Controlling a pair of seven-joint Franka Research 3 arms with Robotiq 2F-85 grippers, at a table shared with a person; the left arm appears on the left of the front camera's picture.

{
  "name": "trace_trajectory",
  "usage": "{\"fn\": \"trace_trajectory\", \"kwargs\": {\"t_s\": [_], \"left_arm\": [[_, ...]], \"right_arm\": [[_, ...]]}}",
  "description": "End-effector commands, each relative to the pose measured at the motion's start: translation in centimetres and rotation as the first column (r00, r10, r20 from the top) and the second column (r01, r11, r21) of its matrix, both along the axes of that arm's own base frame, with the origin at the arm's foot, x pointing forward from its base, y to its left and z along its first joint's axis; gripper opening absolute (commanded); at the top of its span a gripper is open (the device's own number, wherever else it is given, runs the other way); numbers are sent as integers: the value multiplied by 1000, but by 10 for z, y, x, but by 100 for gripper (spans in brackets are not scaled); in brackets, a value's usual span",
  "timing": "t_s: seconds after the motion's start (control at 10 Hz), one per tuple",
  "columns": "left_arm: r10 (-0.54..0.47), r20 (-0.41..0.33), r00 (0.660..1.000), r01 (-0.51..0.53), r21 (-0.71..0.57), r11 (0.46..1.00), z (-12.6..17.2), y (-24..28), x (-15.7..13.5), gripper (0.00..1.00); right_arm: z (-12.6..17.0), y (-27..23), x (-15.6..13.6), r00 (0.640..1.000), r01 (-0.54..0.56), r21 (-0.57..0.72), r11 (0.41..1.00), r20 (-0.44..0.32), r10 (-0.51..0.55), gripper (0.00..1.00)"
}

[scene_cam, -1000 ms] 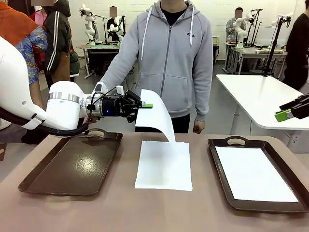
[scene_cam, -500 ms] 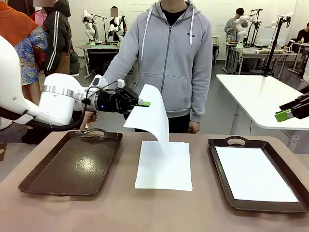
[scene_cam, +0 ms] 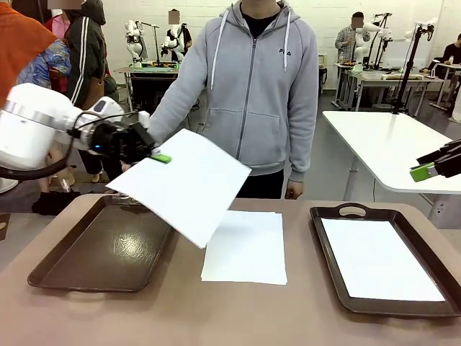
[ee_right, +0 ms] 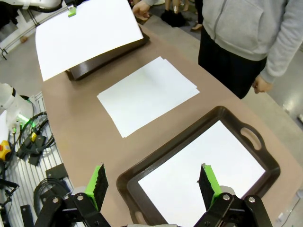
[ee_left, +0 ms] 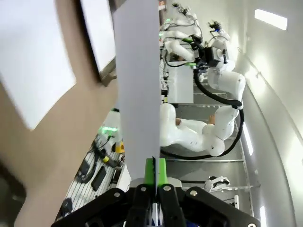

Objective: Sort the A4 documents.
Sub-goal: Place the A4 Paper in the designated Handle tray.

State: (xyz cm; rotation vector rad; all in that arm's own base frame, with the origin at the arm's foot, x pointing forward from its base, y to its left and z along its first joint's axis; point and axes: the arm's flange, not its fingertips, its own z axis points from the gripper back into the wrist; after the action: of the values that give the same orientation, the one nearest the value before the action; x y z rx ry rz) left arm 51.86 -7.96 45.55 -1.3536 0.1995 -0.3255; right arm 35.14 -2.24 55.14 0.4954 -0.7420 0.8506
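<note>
The left gripper is clamped on an edge of one A4 sheet, holding it tilted in the air above the inner side of the left tray. A stack of documents lies on the table between the trays. Another sheet lies in the right tray, and the right gripper hangs above it, jaws spread wide.

A robotics lab (white brick walls): robot arm, worktables, onlookers.
</note>
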Motion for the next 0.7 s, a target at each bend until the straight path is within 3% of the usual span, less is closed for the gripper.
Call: {"fn": "trace_trajectory", "kwargs": {"t_s": [0.0, 0.2, 0.4, 0.6], "left_arm": [[29, 6, 1000, -30, 60, 998, -1, 29, -1, 1], [85, 26, 996, -86, 22, 996, -15, 53, 4, 1], [81, 119, 990, -73, -72, 995, -36, 66, 14, 1], [77, 92, 993, -71, -63, 995, -50, 73, 20, 1]], "right_arm": [[-1, 1, 0, 1000, -4, 3, 1000, 3, 4, 100], [-1, 1, 0, 1000, -4, 3, 1000, 3, 4, 100], [-1, 1, 0, 1000, -4, 3, 1000, 3, 4, 100], [-1, 1, 0, 1000, -4, 3, 1000, 3, 4, 100]]}}
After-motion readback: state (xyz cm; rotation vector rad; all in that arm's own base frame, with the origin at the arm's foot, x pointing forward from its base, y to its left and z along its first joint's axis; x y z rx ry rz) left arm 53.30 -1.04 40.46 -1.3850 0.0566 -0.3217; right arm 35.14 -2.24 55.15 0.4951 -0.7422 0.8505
